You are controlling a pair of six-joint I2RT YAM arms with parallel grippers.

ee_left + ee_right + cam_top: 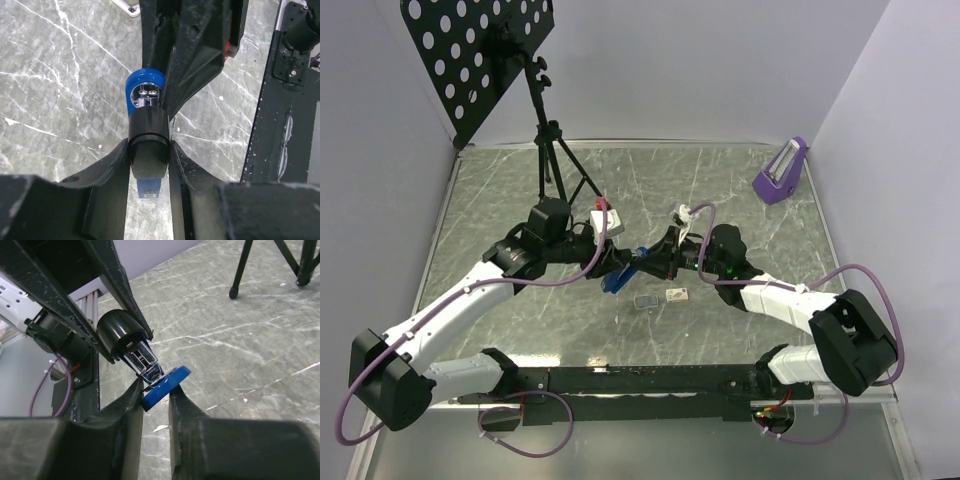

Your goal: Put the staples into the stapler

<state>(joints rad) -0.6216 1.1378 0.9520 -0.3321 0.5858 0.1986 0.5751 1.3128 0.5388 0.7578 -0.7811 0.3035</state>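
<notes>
Black fingers (117, 165) of the left gripper (147, 155) are pinching the black rear end of the stapler (147, 132) from both sides, the jaws standing narrow and pressing on it, and are holding it up off the table (520, 200). Facing it, the right gripper (155, 390) is closing its jaws to a narrow gap on the stapler's blue part (172, 380), with both fingers touching that blue piece. Between the two grips, the chrome magazine (147, 362) is showing, running from the black end down to the blue part, so the stapler is standing opened and tilted in the air. In the top view the two grippers are meeting nose to nose near the middle of the table, the stapler bridging them. Just beside them, on the side nearer the arm bases, the box of staples (677, 294) is lying flat on the marbled surface, and the grey tray (645, 300) is lying close to its left, the two apart from each other and touched by neither gripper. Farther out, a black music stand (480, 50) on a tripod is standing at the far left corner, and a purple wedge-shaped object (780, 172) is sitting near the far right edge.
</notes>
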